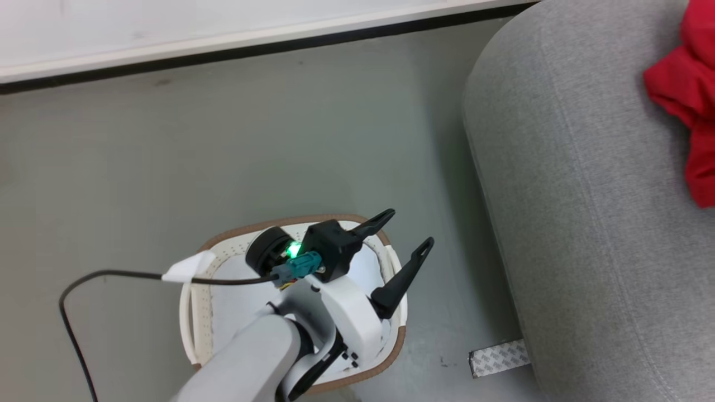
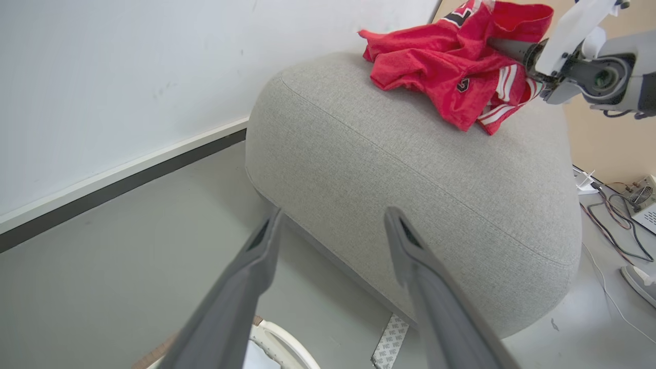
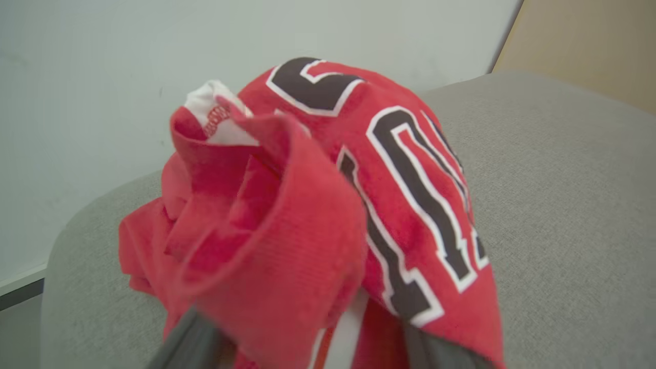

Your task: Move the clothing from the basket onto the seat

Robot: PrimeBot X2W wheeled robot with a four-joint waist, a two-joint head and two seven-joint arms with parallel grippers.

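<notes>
In the head view, the left gripper is hovering over the cream-white plastic laundry basket with the brown rim, its two dark fingers spread wide and holding nothing. A plain pale cloth is lying inside the basket. The bright red sports jersey is showing at the right edge, on the large light grey fabric sofa.

In the left wrist view, the spread fingers are pointing toward the sofa. The jersey is lying bunched on its top, and the right gripper is reaching into the cloth's far side.

In the right wrist view, the jersey is draping over that gripper's fingers and hiding their tips, but they are open and not pinching it. The lower folds are resting on the sofa.

The transfer is looking nearly complete. What seems left is freeing the right gripper from the jersey.
</notes>
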